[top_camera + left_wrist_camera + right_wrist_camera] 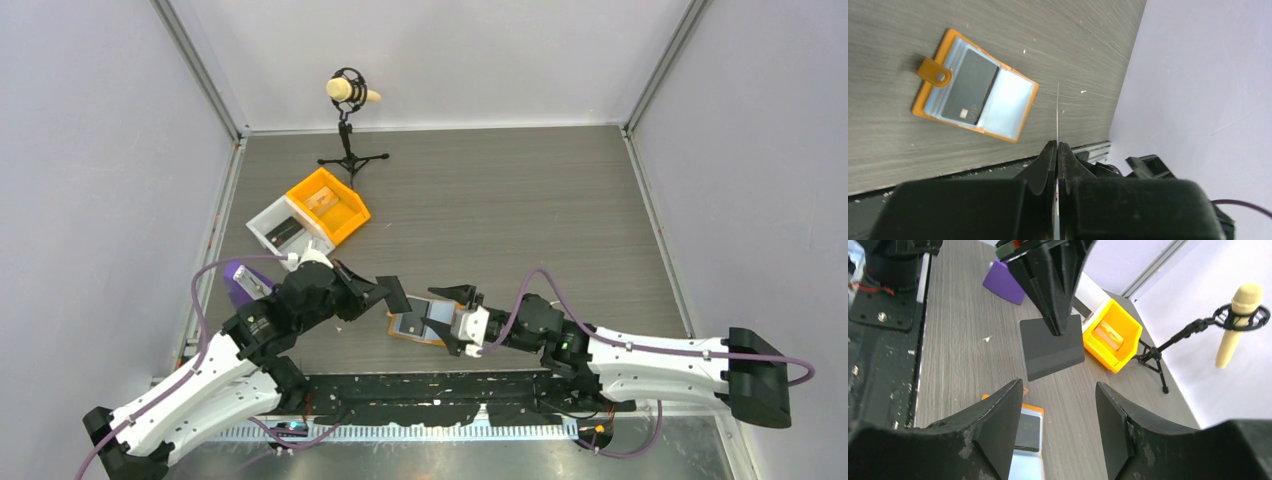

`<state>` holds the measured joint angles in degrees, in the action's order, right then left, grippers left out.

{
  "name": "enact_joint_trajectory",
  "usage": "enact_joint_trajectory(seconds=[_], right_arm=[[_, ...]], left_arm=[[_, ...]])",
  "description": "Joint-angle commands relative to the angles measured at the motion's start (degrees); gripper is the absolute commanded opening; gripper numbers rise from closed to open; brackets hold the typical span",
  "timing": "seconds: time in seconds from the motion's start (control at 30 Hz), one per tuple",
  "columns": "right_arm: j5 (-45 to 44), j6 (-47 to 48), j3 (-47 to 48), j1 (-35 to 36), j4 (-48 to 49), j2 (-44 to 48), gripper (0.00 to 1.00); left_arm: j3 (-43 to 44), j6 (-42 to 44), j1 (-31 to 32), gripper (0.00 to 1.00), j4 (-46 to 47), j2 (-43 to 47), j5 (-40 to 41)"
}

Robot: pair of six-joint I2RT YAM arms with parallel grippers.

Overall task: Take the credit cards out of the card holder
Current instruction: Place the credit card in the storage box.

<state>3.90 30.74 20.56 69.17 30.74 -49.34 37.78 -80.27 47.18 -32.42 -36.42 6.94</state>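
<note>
The card holder [418, 326] lies open on the table, orange-rimmed with light blue-grey panels, just in front of the arm bases. One dark credit card [970, 88] sits in its pocket, also partly seen in the right wrist view as a dark card [1028, 433]. My left gripper [383, 290] is shut on another dark credit card [1051, 347] and holds it in the air left of the holder; in the left wrist view this card [1057, 111] shows edge-on as a thin line. My right gripper [1058, 410] stands open over the holder's right side with nothing between its fingers.
An orange bin [328, 204] and a white bin [283, 231] stand at the back left. A purple block [242, 283] lies by the left arm. A microphone on a tripod [351, 93] stands at the far edge. Walls enclose the table on three sides.
</note>
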Motion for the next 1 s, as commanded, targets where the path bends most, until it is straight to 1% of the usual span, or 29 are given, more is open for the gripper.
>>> enact_joint_trajectory(seconds=[0.0, 0.17, 0.33, 0.43, 0.6, 0.67, 0.7, 0.73, 0.77, 0.8, 0.83, 0.9, 0.93, 0.97], right_arm=[[-2.47, 13.80, 2.46, 3.03, 2.50, -3.51, 0.63], [-9.47, 18.50, 4.92, 7.38, 0.30, -6.81, 0.62], [-11.35, 20.32, 6.36, 8.94, 0.79, -9.42, 0.61], [-11.48, 21.37, 7.00, 9.36, 0.62, -11.71, 0.59], [-12.56, 21.50, 7.45, 9.90, 2.74, -14.83, 0.53], [-14.20, 21.38, 7.25, 10.07, 4.72, -15.85, 0.47], [-14.85, 21.05, 6.87, 10.17, 5.67, -16.08, 0.39], [-16.04, 20.68, 6.61, 10.18, 7.50, -16.43, 0.34], [-16.80, 20.50, 6.08, 10.20, 8.37, -16.46, 0.23], [-16.86, 20.06, 5.77, 10.20, 9.86, -16.37, 0.18], [-16.63, 19.80, 5.14, 10.20, 10.44, -16.17, 0.11], [-16.49, 18.41, 4.47, 10.20, 11.18, -15.63, 0.06], [-16.66, 16.42, 4.48, 10.20, 10.85, -15.37, 0.06], [-17.24, 15.12, 4.64, 10.20, 10.31, -15.23, 0.05]], left_arm=[[-1.25, -8.92, 0.11, 0.00, 1.40, 1.17, -1.31], [-3.33, -12.30, 0.11, 0.00, 2.31, 2.04, -1.29], [-5.25, -13.91, 0.11, 0.00, 5.45, 1.65, -3.60], [-5.52, -13.99, 0.11, 0.00, 5.81, 1.05, -4.33], [-6.54, -15.11, 0.11, 0.00, 7.19, 1.24, -5.68], [-6.90, -15.18, 0.11, 0.00, 7.48, 1.68, -5.10], [-7.00, -15.26, 0.11, 0.00, 7.43, 1.73, -4.94], [-7.07, -15.31, 0.11, 0.00, 7.46, 1.81, -4.88], [-7.02, -15.27, 0.11, 0.00, 7.52, 1.92, -4.88], [-7.00, -15.22, 0.11, 0.00, 7.55, 2.02, -4.88], [-7.07, -15.08, 0.11, 0.00, 7.67, 2.05, -4.85], [-7.18, -14.50, 0.11, 0.00, 7.85, 2.15, -4.35], [-7.40, -13.42, 0.11, 0.05, 8.60, 2.41, -3.52], [-7.94, -10.85, 0.11, 0.14, 10.45, 2.78, -2.28]])
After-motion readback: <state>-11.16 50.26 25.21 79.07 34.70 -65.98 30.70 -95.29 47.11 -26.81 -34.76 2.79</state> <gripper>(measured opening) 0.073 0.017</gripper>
